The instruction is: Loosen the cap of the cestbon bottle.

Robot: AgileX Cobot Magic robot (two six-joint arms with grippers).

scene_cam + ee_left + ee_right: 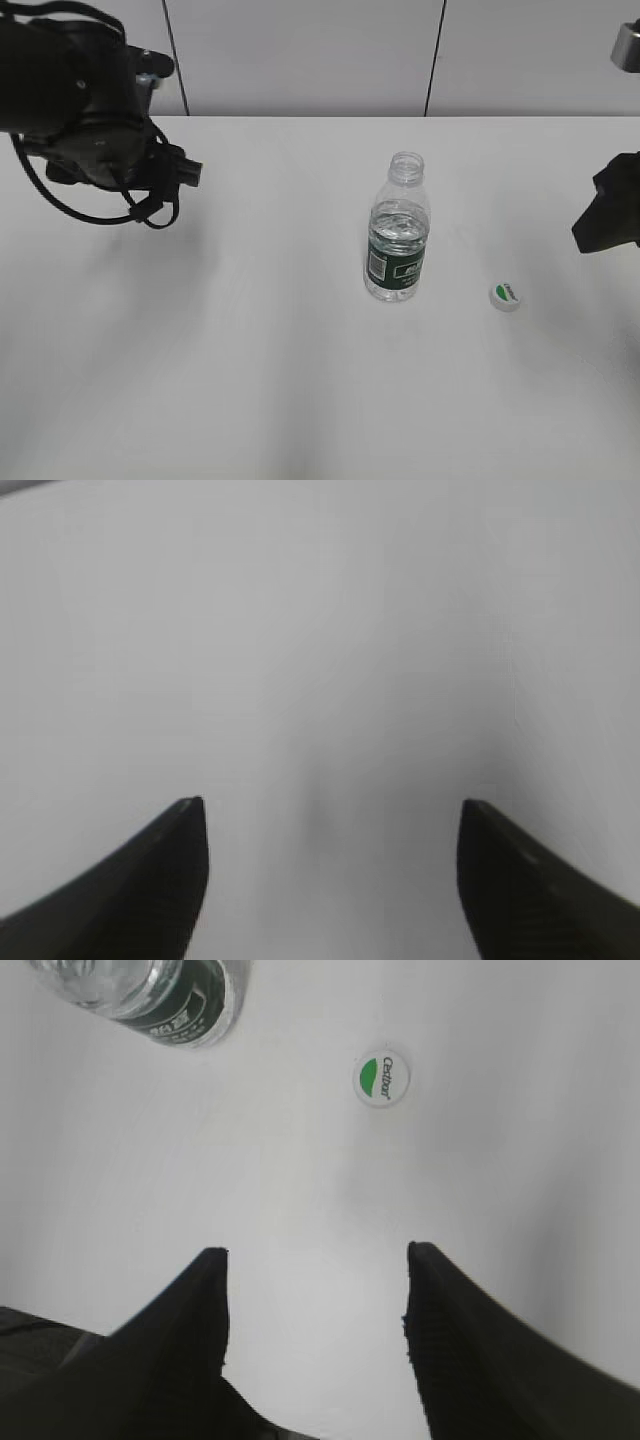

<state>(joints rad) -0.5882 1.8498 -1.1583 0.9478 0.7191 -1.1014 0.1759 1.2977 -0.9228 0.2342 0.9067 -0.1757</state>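
The cestbon bottle (pixel 398 232) stands upright in the middle of the white table with its mouth open and no cap on it. Its base and green label show at the top left of the right wrist view (pixel 160 995). The white cap (pixel 506 295) with a green patch lies on the table to the bottle's right, also in the right wrist view (pixel 381 1078). My right gripper (pixel 316 1252) is open and empty. My left gripper (pixel 330 802) is open and empty over bare table, far left of the bottle.
The left arm (pixel 90 110) hangs over the table's far left. The right arm (pixel 610 210) is at the right edge. A grey panelled wall (pixel 300 50) runs behind the table (pixel 300 380).
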